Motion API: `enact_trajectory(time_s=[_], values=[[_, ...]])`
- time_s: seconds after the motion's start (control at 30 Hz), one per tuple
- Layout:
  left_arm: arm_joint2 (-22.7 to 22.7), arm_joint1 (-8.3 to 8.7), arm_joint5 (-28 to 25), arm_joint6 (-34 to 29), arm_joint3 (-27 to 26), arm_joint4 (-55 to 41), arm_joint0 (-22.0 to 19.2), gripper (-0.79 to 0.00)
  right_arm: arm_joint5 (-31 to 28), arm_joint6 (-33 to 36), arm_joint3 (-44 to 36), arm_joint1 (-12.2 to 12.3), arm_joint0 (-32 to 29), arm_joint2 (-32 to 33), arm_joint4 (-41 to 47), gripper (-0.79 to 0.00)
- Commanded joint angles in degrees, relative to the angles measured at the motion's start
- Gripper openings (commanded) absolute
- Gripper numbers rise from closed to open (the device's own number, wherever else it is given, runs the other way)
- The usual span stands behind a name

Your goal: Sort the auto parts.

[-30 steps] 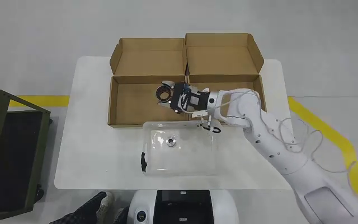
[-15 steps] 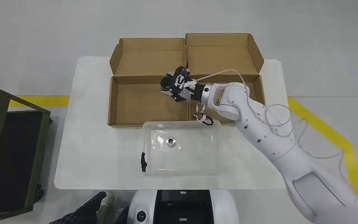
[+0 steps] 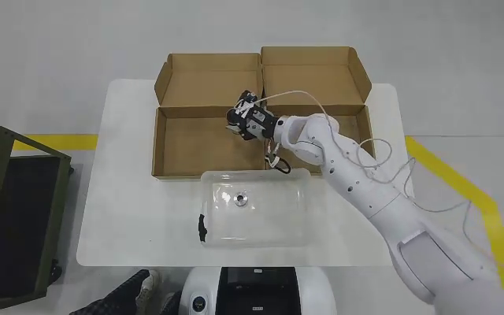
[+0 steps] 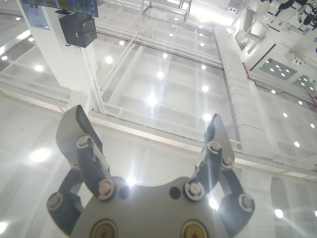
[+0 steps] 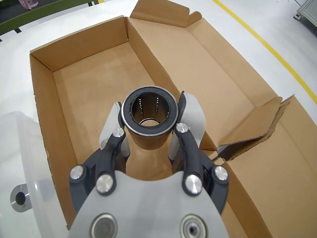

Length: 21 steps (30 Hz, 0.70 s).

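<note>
My right gripper (image 5: pixel 149 115) is shut on a cylindrical linear bearing (image 5: pixel 150 115), metal with black end rings, its bore facing the wrist camera. From above, the right gripper (image 3: pixel 239 120) holds the bearing (image 3: pixel 235 118) over the far right corner of the left cardboard box (image 3: pixel 189 146). A flat metal washer (image 3: pixel 239 199) lies in the clear plastic tray (image 3: pixel 256 232) near the table's front; the same washer (image 5: pixel 20 197) appears in the right wrist view. My left gripper (image 4: pixel 148 127) points up at the ceiling, open, with nothing between its fingers.
Two open cardboard boxes sit side by side at the back of the white table (image 3: pixel 126 197); the right box (image 3: pixel 346 126) lies under the arm. Their flaps (image 3: pixel 213 79) stand open behind. A small black part (image 3: pixel 201 228) rests at the tray's left edge.
The right gripper has carried the bearing farther back over the left box and turned, so the arm now bends more sharply at the wrist.
</note>
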Motion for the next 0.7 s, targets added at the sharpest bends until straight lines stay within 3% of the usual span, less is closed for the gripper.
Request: enact_trajectory(time_s=[0.0, 0.2, 0.23, 0.47, 0.67], values=[[0.0, 0.00, 0.0, 0.0, 0.0, 0.0, 0.0, 0.000, 0.2, 0.5, 0.7, -0.4, 0.1, -0.2, 0.1, -0.785], [0.0, 0.00, 0.0, 0.0, 0.0, 0.0, 0.0, 0.000, -0.2, 1.5, 3.1, -1.5, 0.2, -0.5, 0.4, -0.779], [0.0, 0.00, 0.0, 0.0, 0.0, 0.0, 0.0, 0.000, -0.3, 1.6, 3.5, -1.6, 0.2, -0.5, 0.4, -0.723], [0.0, 0.00, 0.0, 0.0, 0.0, 0.0, 0.0, 0.000, 0.4, 2.1, 5.4, -2.6, 0.5, -0.4, -0.4, -0.613], [0.0, 0.00, 0.0, 0.0, 0.0, 0.0, 0.0, 0.000, 0.7, 2.0, 7.0, -3.4, 0.4, -0.3, -1.0, -0.600]])
